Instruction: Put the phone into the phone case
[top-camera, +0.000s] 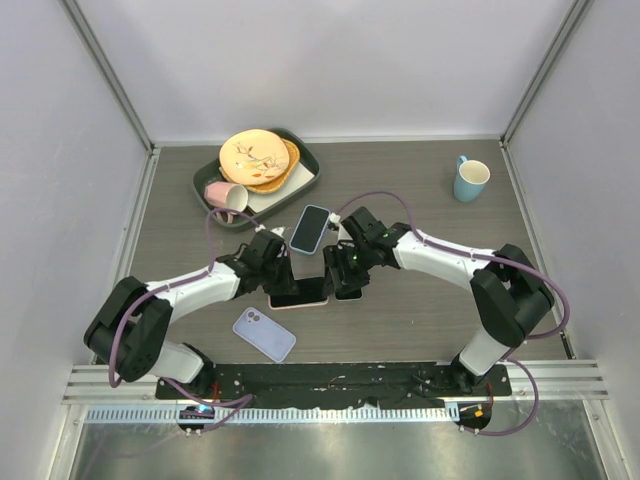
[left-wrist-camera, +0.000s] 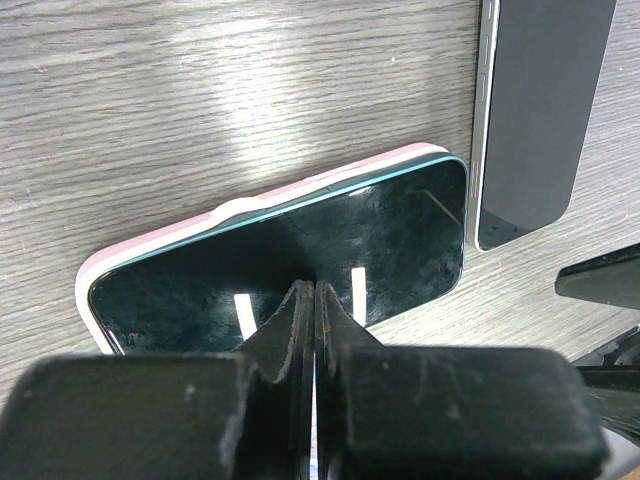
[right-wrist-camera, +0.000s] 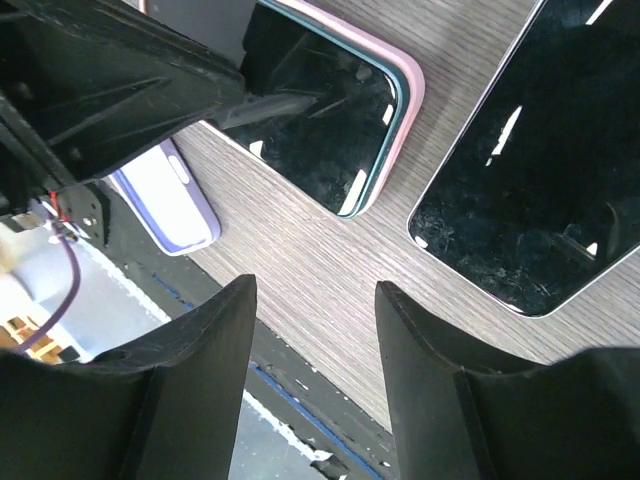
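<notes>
A dark-screened phone with a teal edge (left-wrist-camera: 300, 245) lies screen up inside a pink phone case (left-wrist-camera: 150, 245) on the wooden table; the case rim shows along its far and left sides. My left gripper (left-wrist-camera: 315, 292) is shut and empty, its tips over the near edge of the screen. In the top view the cased phone (top-camera: 300, 295) lies between my left gripper (top-camera: 281, 274) and right gripper (top-camera: 346, 278). My right gripper (right-wrist-camera: 315, 310) is open and empty above bare table, beside the pink case (right-wrist-camera: 408, 85).
A second bare phone (right-wrist-camera: 530, 170) (left-wrist-camera: 540, 110) lies right of the cased one. A blue-cased phone (top-camera: 311, 228) lies behind, a lavender case (top-camera: 264, 334) (right-wrist-camera: 170, 200) in front. A tray (top-camera: 300, 190) with plates and pink cup stands at the back left, a blue mug (top-camera: 470, 180) at the back right.
</notes>
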